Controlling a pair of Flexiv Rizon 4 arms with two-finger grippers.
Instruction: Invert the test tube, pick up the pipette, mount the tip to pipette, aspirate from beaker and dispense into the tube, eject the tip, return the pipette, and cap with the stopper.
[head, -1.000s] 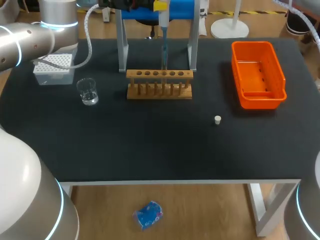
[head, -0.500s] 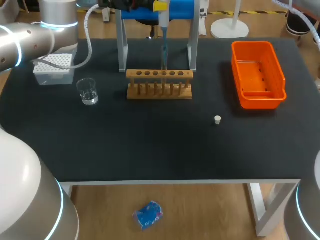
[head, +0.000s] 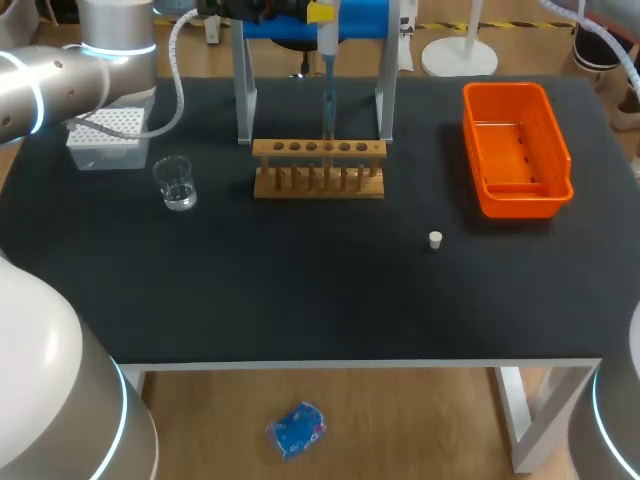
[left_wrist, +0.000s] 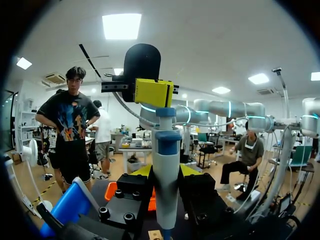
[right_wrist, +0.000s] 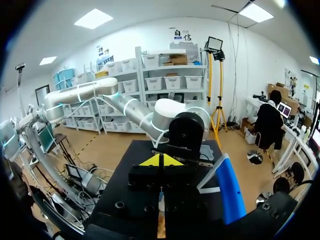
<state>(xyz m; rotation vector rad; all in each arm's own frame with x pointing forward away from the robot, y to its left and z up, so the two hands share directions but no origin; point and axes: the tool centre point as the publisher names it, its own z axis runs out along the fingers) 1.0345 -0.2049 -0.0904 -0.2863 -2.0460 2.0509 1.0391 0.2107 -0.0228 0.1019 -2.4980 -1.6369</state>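
Held upright in the left gripper above the test tube rack (head: 318, 150), the pipette (head: 327, 60) looks light, rigid and smooth, best gripped mid-barrel; right fingers (right_wrist: 150, 161) are pressed together, left fingers closed on the barrel.

Upright pipette (head: 328, 60) above wooden rack (head: 318, 150); glass beaker (head: 176, 183) near tip box (head: 107, 138); small white stopper (head: 435, 239) alone on the table.

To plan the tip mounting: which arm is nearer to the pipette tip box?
Left. The left arm stands right over the pipette tip box's corner; the right arm shows only at the table's opposite near corner.
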